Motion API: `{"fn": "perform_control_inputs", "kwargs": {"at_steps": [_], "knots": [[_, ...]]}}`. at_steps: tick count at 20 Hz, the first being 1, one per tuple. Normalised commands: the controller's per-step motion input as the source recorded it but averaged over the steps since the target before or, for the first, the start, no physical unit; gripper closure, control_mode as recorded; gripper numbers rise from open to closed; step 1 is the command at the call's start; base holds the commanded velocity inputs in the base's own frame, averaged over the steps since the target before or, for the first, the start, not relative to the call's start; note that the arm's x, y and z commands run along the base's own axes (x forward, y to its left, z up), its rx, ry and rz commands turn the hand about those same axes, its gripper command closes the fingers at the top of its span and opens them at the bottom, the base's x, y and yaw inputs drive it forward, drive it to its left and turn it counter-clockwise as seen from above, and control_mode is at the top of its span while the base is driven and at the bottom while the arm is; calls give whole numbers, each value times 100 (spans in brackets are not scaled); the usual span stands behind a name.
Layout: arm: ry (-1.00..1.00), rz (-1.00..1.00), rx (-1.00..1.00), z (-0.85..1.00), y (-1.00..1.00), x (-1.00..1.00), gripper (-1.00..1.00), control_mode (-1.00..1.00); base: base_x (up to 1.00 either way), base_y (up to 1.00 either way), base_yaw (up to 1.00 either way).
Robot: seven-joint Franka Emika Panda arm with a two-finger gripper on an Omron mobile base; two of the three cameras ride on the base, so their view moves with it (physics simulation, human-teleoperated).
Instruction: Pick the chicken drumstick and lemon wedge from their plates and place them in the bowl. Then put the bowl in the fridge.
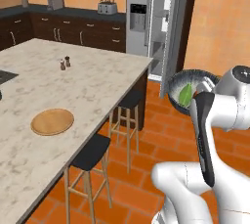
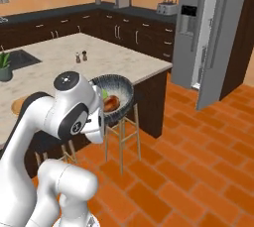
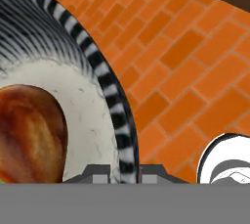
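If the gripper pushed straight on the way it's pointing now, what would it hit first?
The gripper is shut on the bowl rim, so the bowl's own wall lies directly ahead. Past that, probably the orange brick floor, though depth is hard to judge.

No readable text, label, brand, number or sign appears on anything here.

1. Arm (image 1: 215, 135): glossy white rounded shell segments, bulbous at the joints.
2. Joint cap (image 2: 68, 81): round, dark grey, set in the white housing.
3. Dark band along one link; black seams between segments.
4. Pincer (image 3: 123, 173): two small grey finger tips.
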Motion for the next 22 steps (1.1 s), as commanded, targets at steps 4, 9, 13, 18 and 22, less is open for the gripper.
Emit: {"fn": "perform_control_inputs", "kwargs": {"at_steps": [4, 9, 13, 18, 22], "knots": [[0, 0, 0, 0, 0, 0, 100, 100, -100, 23, -16], [0, 0, 0, 0, 0, 0, 100, 100, -100, 15, -13], [0, 0, 0, 0, 0, 0, 100, 100, -100, 14, -12], [0, 0, 0, 0, 0, 0, 100, 100, -100, 50, -12], [0, 0, 0, 0, 0, 0, 100, 100, -100, 75, -10]]}}
